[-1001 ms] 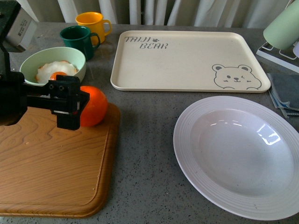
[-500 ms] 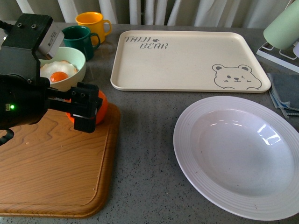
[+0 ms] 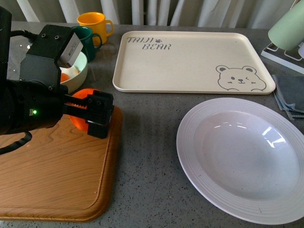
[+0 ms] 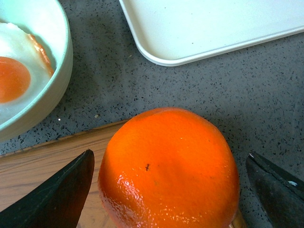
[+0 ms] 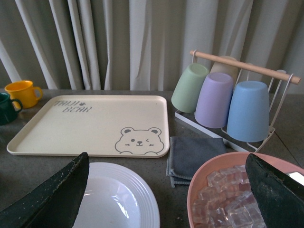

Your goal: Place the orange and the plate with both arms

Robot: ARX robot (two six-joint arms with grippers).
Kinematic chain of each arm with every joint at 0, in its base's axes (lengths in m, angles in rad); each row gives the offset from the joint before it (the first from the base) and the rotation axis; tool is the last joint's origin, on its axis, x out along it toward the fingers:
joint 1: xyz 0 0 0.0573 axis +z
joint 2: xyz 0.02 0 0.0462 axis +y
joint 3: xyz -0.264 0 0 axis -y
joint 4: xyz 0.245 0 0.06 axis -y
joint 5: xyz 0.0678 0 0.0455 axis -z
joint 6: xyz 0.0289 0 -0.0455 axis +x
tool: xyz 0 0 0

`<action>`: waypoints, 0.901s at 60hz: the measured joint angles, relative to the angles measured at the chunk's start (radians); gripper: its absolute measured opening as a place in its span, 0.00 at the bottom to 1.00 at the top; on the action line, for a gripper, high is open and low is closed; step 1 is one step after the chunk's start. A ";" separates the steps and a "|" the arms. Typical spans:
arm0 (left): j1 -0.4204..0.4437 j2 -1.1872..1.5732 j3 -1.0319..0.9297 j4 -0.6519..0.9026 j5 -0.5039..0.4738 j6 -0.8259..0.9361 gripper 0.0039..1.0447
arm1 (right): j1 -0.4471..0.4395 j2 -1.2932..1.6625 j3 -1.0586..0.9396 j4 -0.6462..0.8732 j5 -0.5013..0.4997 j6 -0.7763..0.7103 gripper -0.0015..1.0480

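The orange (image 4: 168,166) sits at the far right corner of the wooden cutting board (image 3: 52,171). In the front view only a sliver of it (image 3: 77,119) shows behind my left arm. My left gripper (image 3: 97,115) is open, its jaws either side of the orange with gaps on both sides. The large white plate (image 3: 247,159) lies on the grey counter at the right; its rim shows in the right wrist view (image 5: 137,194). My right gripper (image 5: 166,199) is open and empty, held above the counter at the plate's near right side; it is out of the front view.
A cream bear tray (image 3: 190,59) lies at the back middle. A pale green bowl with a fried egg (image 4: 28,71) sits behind the board, with green (image 3: 88,40) and yellow (image 3: 95,23) mugs beyond. A pink bowl of ice cubes (image 5: 237,190), grey cloth (image 5: 194,154) and cup rack (image 5: 228,95) stand right.
My left arm has moved right and forward over the board, bringing its open jaws round the orange, which now is mostly hidden in the front view. The orange and plate have not moved.
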 joint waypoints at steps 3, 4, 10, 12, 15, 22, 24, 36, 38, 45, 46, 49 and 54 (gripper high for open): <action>0.000 0.005 0.000 0.002 -0.001 0.000 0.91 | 0.000 0.000 0.000 0.000 0.000 0.000 0.91; 0.000 0.008 0.000 0.002 -0.001 0.000 0.88 | 0.000 0.000 0.000 0.000 0.000 0.000 0.91; 0.001 0.010 0.000 0.004 -0.004 0.000 0.75 | 0.000 0.000 0.000 0.000 0.000 0.000 0.91; 0.002 0.010 0.000 0.004 -0.005 0.000 0.70 | 0.000 0.000 0.000 0.000 0.000 0.000 0.91; 0.005 0.010 0.000 0.004 -0.004 0.000 0.65 | 0.000 0.000 0.000 0.000 0.000 0.000 0.91; 0.011 0.000 -0.008 0.004 -0.008 0.000 0.60 | 0.000 0.000 0.000 0.000 0.000 0.000 0.91; 0.012 -0.008 -0.012 0.003 -0.010 0.001 0.60 | 0.000 0.000 0.000 0.000 0.000 0.000 0.91; -0.016 -0.133 -0.039 -0.036 -0.006 0.022 0.59 | 0.000 0.000 0.000 0.000 0.000 0.000 0.91; -0.027 -0.153 -0.039 -0.043 -0.003 0.023 0.59 | 0.000 0.000 0.000 0.000 0.000 0.000 0.91; -0.084 -0.193 -0.038 -0.062 0.010 0.024 0.58 | 0.000 0.000 0.000 0.000 0.000 0.000 0.91; -0.090 -0.193 -0.037 -0.063 0.010 0.024 0.58 | 0.000 0.000 0.000 0.000 0.000 0.000 0.91; -0.121 -0.192 -0.032 -0.068 0.012 0.019 0.58 | 0.000 0.000 0.000 0.000 0.000 0.000 0.91; -0.169 -0.185 -0.016 -0.070 0.016 0.010 0.58 | 0.000 0.000 0.000 0.000 0.000 0.000 0.91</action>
